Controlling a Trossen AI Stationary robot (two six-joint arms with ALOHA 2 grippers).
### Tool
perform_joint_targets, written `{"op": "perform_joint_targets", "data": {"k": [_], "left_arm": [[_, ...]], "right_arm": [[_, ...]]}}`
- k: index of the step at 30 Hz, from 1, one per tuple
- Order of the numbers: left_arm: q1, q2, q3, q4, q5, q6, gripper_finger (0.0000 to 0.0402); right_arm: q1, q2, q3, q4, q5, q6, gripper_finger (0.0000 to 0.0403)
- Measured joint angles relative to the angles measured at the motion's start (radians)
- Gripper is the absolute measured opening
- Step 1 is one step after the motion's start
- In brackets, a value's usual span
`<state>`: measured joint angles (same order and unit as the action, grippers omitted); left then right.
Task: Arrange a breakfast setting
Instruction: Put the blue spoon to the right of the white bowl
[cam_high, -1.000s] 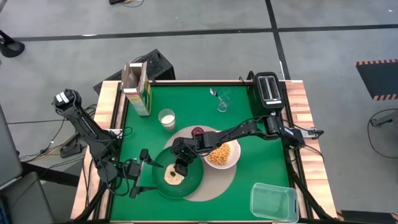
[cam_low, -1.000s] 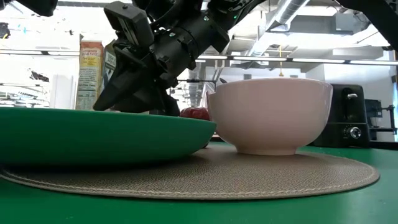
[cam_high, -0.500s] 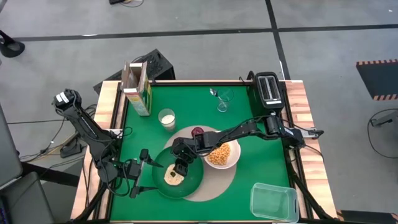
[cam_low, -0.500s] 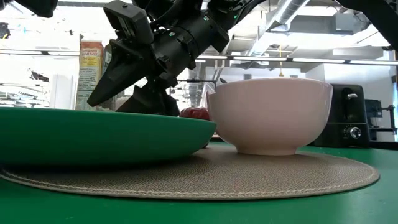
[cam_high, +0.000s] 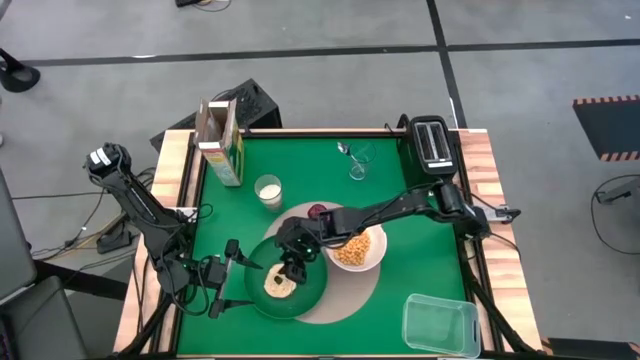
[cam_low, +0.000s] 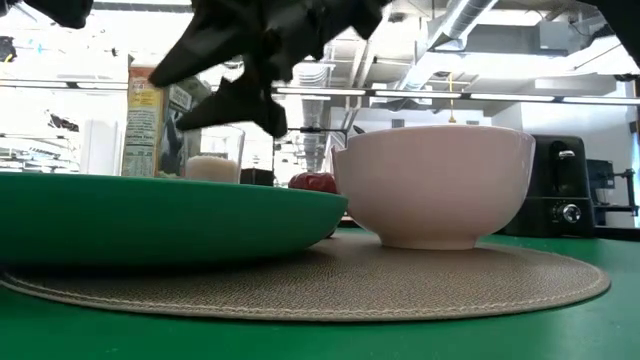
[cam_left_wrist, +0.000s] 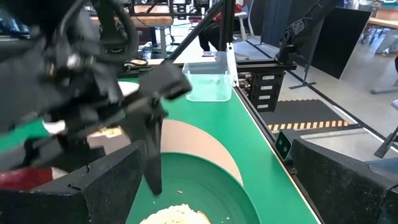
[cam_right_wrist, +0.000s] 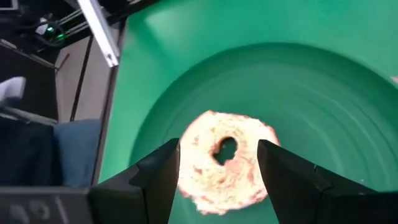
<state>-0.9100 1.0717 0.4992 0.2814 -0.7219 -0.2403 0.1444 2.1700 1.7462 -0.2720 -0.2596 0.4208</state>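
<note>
The dark-green plate (cam_high: 300, 292) lies on the round tan mat (cam_high: 352, 290), with a pale bagel (cam_high: 280, 285) on it. The white bowl (cam_high: 358, 248) of cereal stands on the mat beside it. My right gripper (cam_high: 291, 266) hangs open just above the bagel (cam_right_wrist: 224, 163), one finger on either side and clear of it. My left gripper (cam_high: 238, 275) is open at the plate's left rim; whether it touches, I cannot tell. The clear glass (cam_high: 358, 162) holding the metal spoon (cam_high: 344, 150) stands at the far side. The cereal box (cam_high: 220, 140) stands at the far left.
A glass of milk (cam_high: 267, 190) stands left of the mat and a small red thing (cam_high: 317, 211) lies at the mat's far edge. A black toaster (cam_high: 432, 142) stands at the far right corner. A clear plastic tub (cam_high: 440, 325) sits at the near right.
My right gripper has opened over the plate, letting go of the bagel, and has then risen clear of it. The bagel stays flat on the plate.
</note>
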Motion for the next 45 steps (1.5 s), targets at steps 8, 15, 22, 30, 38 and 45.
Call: {"op": "perform_joint_targets", "data": {"k": [8, 15, 22, 30, 38, 45], "left_arm": [[0.0, 0.0, 0.0, 0.0, 0.0, -0.011, 0.0387], [0.0, 0.0, 0.0, 0.0, 0.0, -0.022, 0.0387], [0.001, 0.0, 0.0, -0.004, 0.0, -0.029, 0.0387], [0.002, 0.0, 0.0, -0.008, -0.001, -0.031, 0.0387], [0.002, 0.0, 0.0, -0.02, -0.02, -0.034, 0.0387], [0.002, 0.0, 0.0, -0.038, -0.024, -0.035, 0.0387]], "right_arm": [[0.005, -0.085, 0.001, -0.126, 0.071, -0.062, 0.0241], [0.005, -0.139, 0.001, -0.262, 0.164, -0.11, 0.0208], [-0.004, -0.174, -0.018, -0.314, 0.209, -0.135, 0.0188], [-0.028, -0.195, -0.018, -0.342, 0.217, -0.165, 0.0185], [-0.036, -0.195, -0.018, -0.391, 0.247, -0.187, 0.0185], [-0.044, -0.209, -0.019, -0.422, 0.266, -0.202, 0.0184]]}}
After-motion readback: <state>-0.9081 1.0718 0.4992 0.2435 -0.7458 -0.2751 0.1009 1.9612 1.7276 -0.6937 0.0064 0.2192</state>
